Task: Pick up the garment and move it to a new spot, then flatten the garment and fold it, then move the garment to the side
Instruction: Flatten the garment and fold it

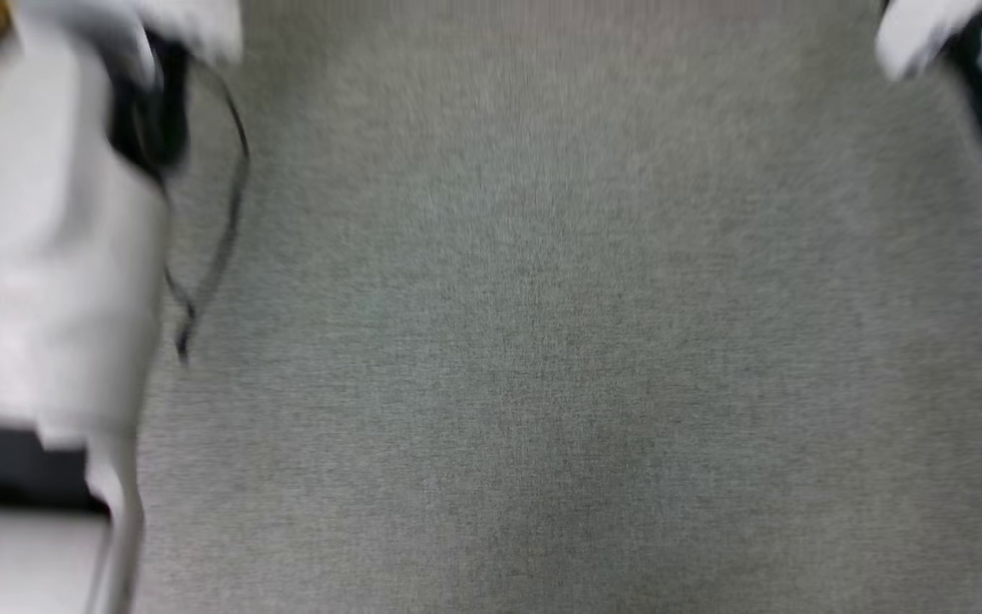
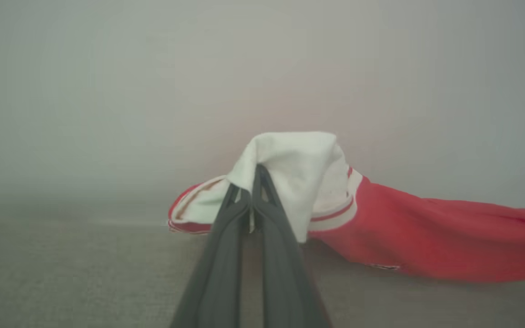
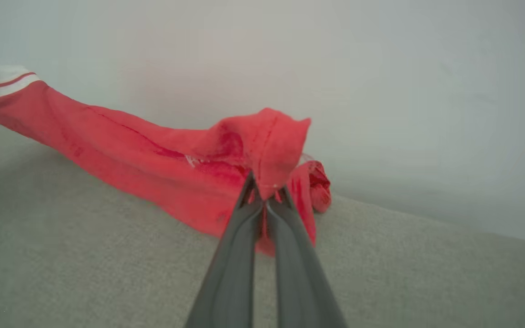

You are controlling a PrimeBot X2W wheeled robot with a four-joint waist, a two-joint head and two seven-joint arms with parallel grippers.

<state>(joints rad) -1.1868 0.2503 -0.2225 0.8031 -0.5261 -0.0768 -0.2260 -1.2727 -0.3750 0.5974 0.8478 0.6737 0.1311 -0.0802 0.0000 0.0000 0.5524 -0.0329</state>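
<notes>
The left gripper (image 2: 248, 191) clamps the garment's (image 2: 426, 228) white sleeve and the right gripper (image 3: 266, 196) its red edge, with the grey surface (image 1: 542, 341) open around.

The head view was smeared throughout. The pale left forearm (image 1: 48, 256) ran off the left and near edges, the cable (image 1: 218, 230) beside it had no sharp outline, and the right arm (image 1: 926, 38) was cut by the far right corner. In the left wrist view the garment (image 2: 426, 232) ran off the right edge; in the right wrist view it left at the left edge. A red fold draped over the right gripper (image 3: 265, 193) covered its tips. Behind the cloth, both wrist views dissolved into haze.
</notes>
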